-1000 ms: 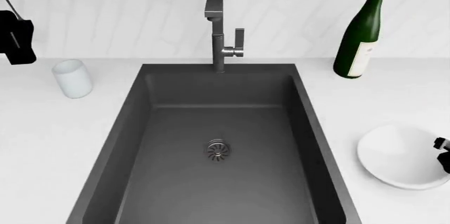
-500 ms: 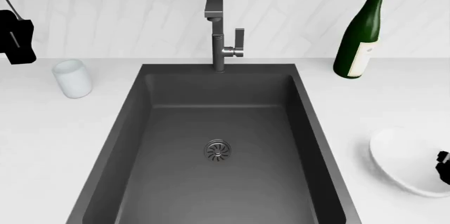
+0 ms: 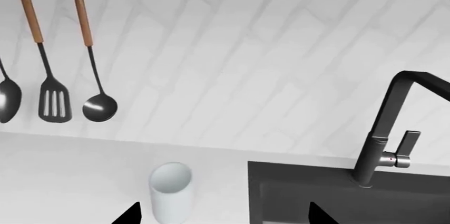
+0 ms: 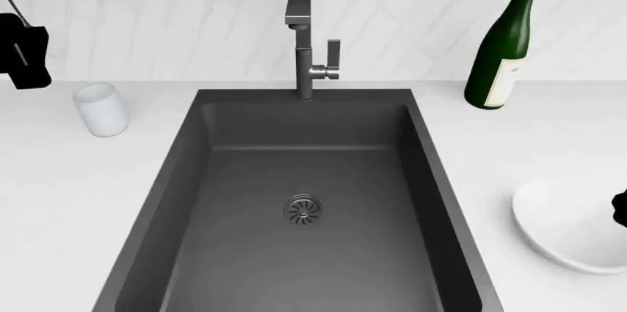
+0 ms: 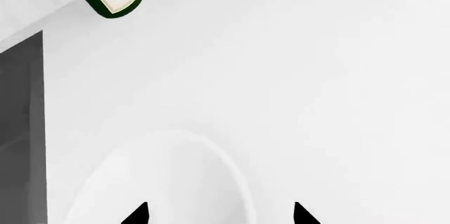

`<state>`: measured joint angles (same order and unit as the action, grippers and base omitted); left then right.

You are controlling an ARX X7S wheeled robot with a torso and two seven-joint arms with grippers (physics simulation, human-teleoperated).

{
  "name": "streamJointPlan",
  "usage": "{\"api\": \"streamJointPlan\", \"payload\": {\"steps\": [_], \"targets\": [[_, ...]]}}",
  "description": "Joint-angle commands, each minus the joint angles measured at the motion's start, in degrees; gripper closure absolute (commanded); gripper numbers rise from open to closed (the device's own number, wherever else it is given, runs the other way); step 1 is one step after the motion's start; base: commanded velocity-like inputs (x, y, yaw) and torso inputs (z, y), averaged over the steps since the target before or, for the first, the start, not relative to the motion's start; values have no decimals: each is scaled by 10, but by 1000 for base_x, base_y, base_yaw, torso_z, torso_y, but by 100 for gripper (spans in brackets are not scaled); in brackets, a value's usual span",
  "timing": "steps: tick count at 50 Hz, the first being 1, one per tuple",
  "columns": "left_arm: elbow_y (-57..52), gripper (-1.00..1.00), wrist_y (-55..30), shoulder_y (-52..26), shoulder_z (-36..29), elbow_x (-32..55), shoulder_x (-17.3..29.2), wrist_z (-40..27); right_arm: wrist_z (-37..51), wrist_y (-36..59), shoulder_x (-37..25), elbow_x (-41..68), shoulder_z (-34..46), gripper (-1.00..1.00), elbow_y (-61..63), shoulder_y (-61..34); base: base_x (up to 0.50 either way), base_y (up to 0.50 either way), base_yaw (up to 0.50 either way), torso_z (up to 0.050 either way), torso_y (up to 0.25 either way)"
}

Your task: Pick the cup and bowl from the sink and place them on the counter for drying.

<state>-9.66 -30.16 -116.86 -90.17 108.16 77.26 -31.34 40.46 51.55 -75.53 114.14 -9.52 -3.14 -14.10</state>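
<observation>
A: How much of the robot itself shows?

B: Very little. In the head view the left gripper [image 4: 22, 51] is a blocky matte black form at the frame's edge, with a short pale slot-like mark on its face and a thin dark line, perhaps a cable, running up from it.

A: And the other side?

B: The right gripper [image 4: 619, 209] is only a small black sliver at the border, its shape too cut off to read.

A: The wrist cameras?

B: Each shows just two pointed black fingertips [image 3: 130, 214] at the frame's edge, plain and unmarked; the right pair of tips [image 5: 137, 215] looks the same.
</observation>
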Motion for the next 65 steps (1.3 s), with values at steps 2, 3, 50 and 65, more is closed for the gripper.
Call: {"api": "streamJointPlan", "payload": {"steps": [2,3,50,65], "targets": [[0,-100,2,5,5,0,0,2,24,23,-36,34,59,-100,19,-117,0,0,0,0,0],[0,-100,1,5,6,0,0,3,26,23,-37,35,62,-100,20,-124,0,0,0,0,0],[-6,-100,-2,17,23,-33,0,26,136,305,210,-46,334,-100,-49,-842,0,0,0,0,0],[-6,-100,-3,22,28,-37,0,42,98,304,236,-86,350,-100,-73,-878,0,0,0,0,0]]}}
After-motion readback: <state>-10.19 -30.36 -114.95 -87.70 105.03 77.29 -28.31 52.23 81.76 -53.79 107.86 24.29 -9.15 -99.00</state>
